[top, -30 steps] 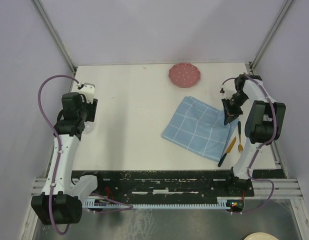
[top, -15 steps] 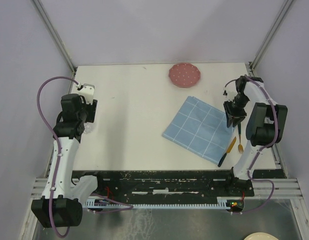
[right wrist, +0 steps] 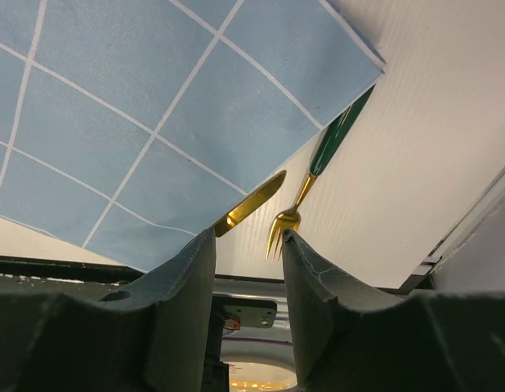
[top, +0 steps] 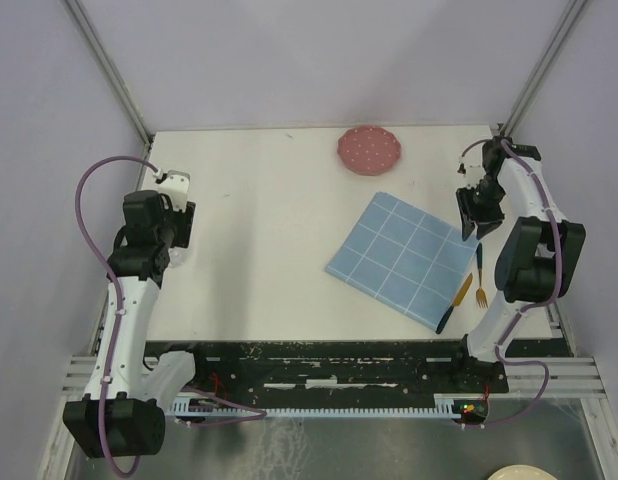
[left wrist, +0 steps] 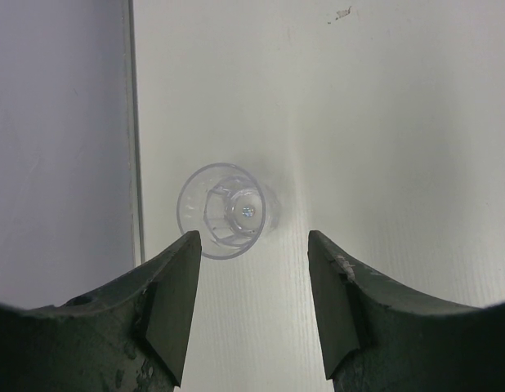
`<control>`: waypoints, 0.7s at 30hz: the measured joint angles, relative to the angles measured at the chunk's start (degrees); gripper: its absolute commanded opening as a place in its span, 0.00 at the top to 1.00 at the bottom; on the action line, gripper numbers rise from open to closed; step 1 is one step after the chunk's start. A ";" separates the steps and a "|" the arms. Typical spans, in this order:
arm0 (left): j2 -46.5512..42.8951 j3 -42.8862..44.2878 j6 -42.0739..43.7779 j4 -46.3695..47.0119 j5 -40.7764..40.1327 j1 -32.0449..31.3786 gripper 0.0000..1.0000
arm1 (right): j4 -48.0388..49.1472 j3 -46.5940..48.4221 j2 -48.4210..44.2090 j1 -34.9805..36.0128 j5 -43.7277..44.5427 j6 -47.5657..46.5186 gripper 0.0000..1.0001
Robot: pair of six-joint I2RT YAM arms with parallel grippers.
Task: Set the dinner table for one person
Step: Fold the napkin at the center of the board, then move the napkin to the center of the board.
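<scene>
The left gripper (left wrist: 252, 269) is hanging over the white dinner table (top: 269, 220) with its jaws spread wide, gripping nothing. A clear glass (left wrist: 228, 211) is standing just beyond its fingertips, nearer the left finger. The right gripper (right wrist: 247, 245) is hovering with jaws parted and empty. The blue placemat (right wrist: 154, 114) is lying ahead of it, and a gold fork (right wrist: 297, 208) and knife (right wrist: 248, 204) are showing just past its fingertips.

Item: dinner table (top: 269, 230). One large, flat, matte white top, oblong, lying level and filling the middle of the overhead view. Far edge at 12 o'clock, near edge at 6 o'clock. Up close the surface looks finely ribbed. Faint dark specks toward 12 o'clock, possibly scuffs.
</scene>
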 measured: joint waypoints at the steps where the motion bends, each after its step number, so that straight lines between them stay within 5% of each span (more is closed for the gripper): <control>1: -0.02 -0.02 0.00 -0.04 0.00 0.00 0.38 | 0.04 -0.52 0.11 0.00 0.02 0.02 0.53; 21: -0.85 -1.05 0.09 1.09 0.09 0.00 0.38 | -2.64 -2.01 9.86 -2.29 -3.32 0.83 0.52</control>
